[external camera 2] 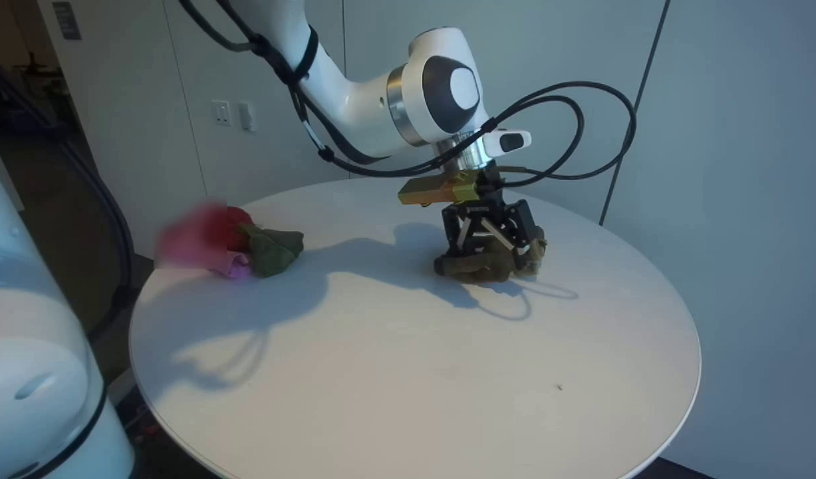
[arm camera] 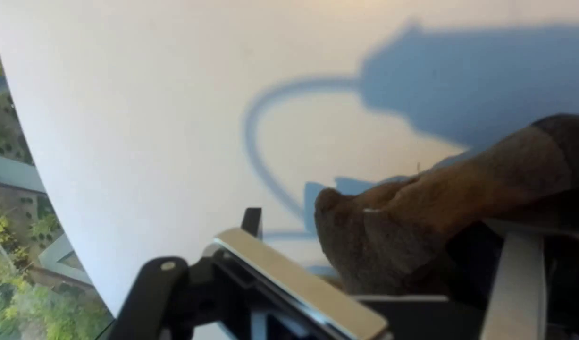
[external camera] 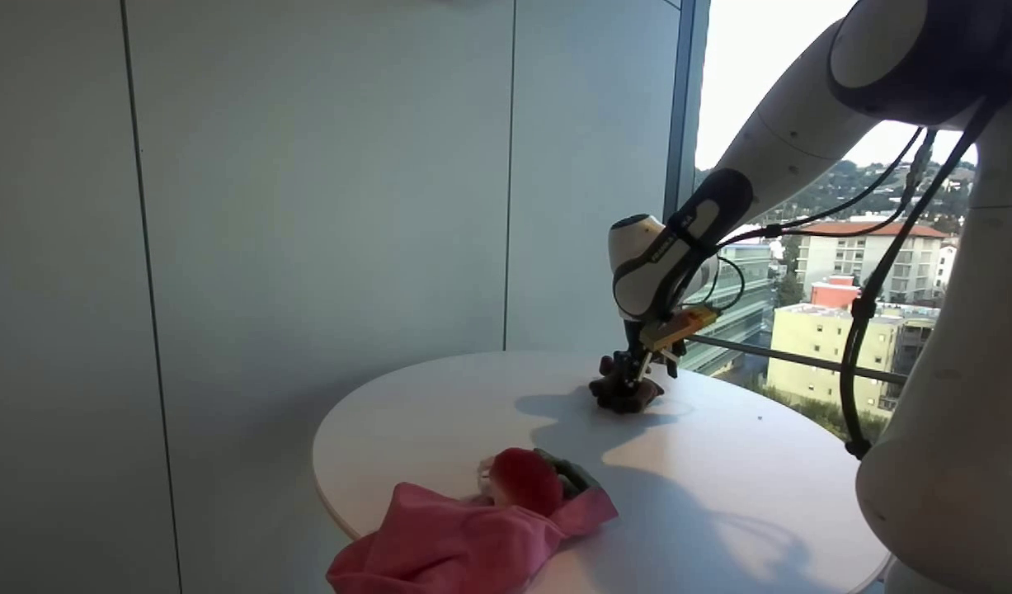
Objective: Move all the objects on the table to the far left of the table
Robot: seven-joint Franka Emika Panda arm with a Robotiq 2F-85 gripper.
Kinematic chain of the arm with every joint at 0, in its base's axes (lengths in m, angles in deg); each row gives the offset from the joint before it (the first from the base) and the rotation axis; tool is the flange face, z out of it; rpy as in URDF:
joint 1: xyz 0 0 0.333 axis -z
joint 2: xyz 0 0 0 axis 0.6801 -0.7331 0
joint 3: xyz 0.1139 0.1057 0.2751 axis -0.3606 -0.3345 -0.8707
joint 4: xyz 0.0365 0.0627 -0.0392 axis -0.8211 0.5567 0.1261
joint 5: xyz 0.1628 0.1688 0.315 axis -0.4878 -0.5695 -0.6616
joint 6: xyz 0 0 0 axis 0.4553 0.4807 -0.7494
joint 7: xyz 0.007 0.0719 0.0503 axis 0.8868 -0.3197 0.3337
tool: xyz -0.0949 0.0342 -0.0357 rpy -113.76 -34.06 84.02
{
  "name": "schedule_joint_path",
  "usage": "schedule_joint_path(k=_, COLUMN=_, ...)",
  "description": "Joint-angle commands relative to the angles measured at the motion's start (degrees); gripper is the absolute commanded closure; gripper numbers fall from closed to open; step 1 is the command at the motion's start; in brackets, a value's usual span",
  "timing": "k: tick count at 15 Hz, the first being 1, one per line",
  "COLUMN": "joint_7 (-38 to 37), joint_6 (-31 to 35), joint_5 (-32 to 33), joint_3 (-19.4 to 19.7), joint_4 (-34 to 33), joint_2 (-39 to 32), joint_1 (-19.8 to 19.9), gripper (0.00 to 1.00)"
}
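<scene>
White table (external camera 2: 408,392): round, flat-topped.

White arm (external camera 2: 441,86): jointed, reaching out over the table, wrist bent downward.

Pink cloth (external camera: 464,540): crumpled, one heap covering part of the table's rim. In an exterior view its long axis climbs from lower left to upper right, one corner pointing right.

Brown soft toy (external camera 2: 482,269): on the table, toward the far side in both exterior views, well apart from the cloth. Long axis in an exterior view lies crosswise, a blunt limb pointing left. In the wrist view a limb runs from lower left to upper right, ending darker. Which end is the front cannot be told.

Black pincer (external camera 2: 487,258): pointing down over the toy. Fingers (arm camera: 301,281) set wide, part of the toy between them; whether they press on it cannot be told.

Red piece (external camera: 526,481): rounded, against the cloth.

Green piece (external camera 2: 274,251): leaf-like, beside the red piece, its free end pointing away from the cloth in an exterior view.

Dark speck (external camera 2: 559,387): on the table, well apart from the toy.
</scene>
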Motion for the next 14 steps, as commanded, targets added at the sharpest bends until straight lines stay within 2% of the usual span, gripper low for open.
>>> schedule_joint_path(k=1, joint_7=3.06, joint_6=-8.23, joint_5=-12.84, joint_3=-0.47, joint_4=-0.21, joint_2=0.91, joint_1=-2.36, gripper=0.0)
schedule_joint_path(k=3, joint_7=2.9, joint_6=-6.73, joint_5=-18.85, joint_3=-0.56, joint_4=0.71, joint_2=1.75, joint_1=-3.18, gripper=0.0)
schedule_joint_path(k=4, joint_7=2.38, joint_6=-5.04, joint_5=-20.98, joint_3=-0.65, joint_4=1.28, joint_2=2.26, joint_1=-3.5, gripper=0.25)
schedule_joint_path(k=5, joint_7=3.4, joint_6=-3.96, joint_5=-24.31, joint_3=-0.67, joint_4=1.83, joint_2=2.88, joint_1=-3.86, gripper=0.26)
schedule_joint_path(k=6, joint_7=2.47, joint_6=-2.2, joint_5=-24.89, joint_3=-0.81, joint_4=2.35, joint_2=3.26, joint_1=-4.03, gripper=0.32)
schedule_joint_path(k=9, joint_7=2.4, joint_6=4.0, joint_5=-25.57, joint_3=-0.97, joint_4=3.77, joint_2=4.24, joint_1=-4.25, gripper=0.57)
schedule_joint_path(k=12, joint_7=1.76, joint_6=6.83, joint_5=-24.78, joint_3=-1.08, joint_4=4.51, joint_2=4.62, joint_1=-3.99, gripper=0.79)
schedule_joint_path(k=14, joint_7=1.72, joint_6=7.1, joint_5=-24.27, joint_3=-1.12, joint_4=4.67, joint_2=4.7, joint_1=-3.84, gripper=0.89)
